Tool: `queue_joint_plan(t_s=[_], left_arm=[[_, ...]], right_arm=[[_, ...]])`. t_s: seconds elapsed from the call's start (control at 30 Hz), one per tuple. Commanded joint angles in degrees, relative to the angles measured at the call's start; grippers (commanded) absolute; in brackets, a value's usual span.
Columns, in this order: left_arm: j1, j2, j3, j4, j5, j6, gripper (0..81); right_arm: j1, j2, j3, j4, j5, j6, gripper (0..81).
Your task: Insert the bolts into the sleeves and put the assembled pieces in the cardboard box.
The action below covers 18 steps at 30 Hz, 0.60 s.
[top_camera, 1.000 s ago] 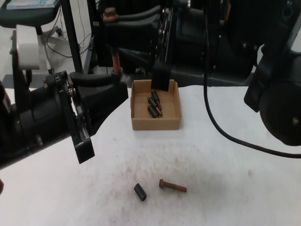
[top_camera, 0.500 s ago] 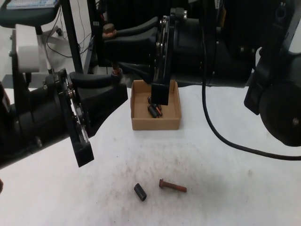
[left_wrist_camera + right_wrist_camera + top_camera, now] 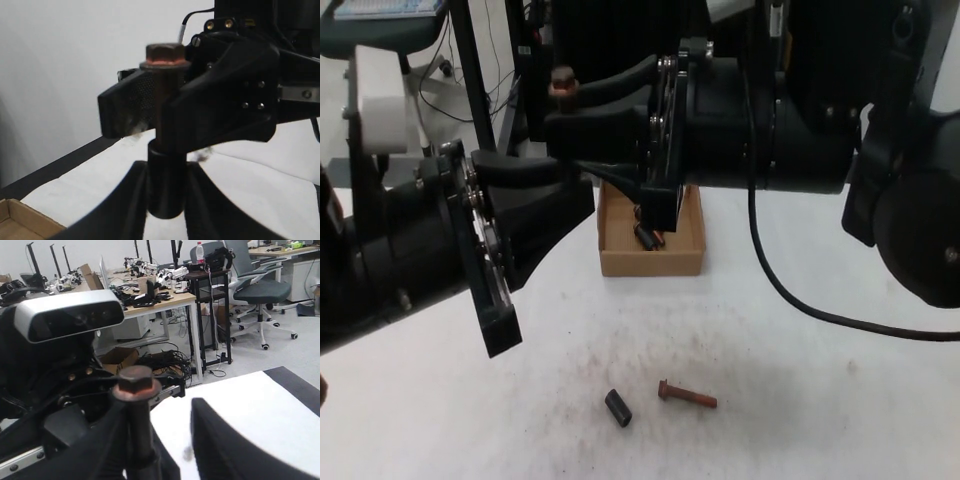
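Inserting now: you are mid-insertion on one pair, to judge by the bolt point(image 3: 166, 55) standing head up with its shank entering the top of the sleeve point(image 3: 165, 187). A good part of the shank shows above the sleeve.
Sleeve: upright, held up off the bench, clamped in your left gripper point(image 3: 166, 202).
Bolt: directly over the sleeve and in line with it, inside your right gripper point(image 3: 162, 415), which meets it from the opposite side.
Right gripper state: you cannot tell whether it pinches the bolt or only brackets it.
Next move: press the bolt straight down until its head meets the sleeve, keeping the two in line. Then carry the pair to the cardboard box point(image 3: 650, 263).
Box: on the bench point(image 3: 800, 400), partly hidden behind the right gripper in the high view, with dark assembled pieces point(image 3: 648, 238) inside.
Left to do: a loose sleeve point(image 3: 618, 408) and a loose bolt point(image 3: 687, 395) lie near each other, not touching, well apart from the box.
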Motion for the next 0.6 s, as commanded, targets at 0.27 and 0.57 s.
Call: queue_joint_plan(t_s=[0.27,0.57], left_arm=[[-0.2,-0.4,-1.5,-1.7,0.3,0.4,0.3],[0.4,-0.4,-1.5,2.2,-0.5,3.9,0.3]], right_arm=[[-0.2,-0.6,-0.1,1.7,0.5,-0.1,42.6],[-0.2,-0.6,-0.1,1.7,0.5,-0.1,43.1]])
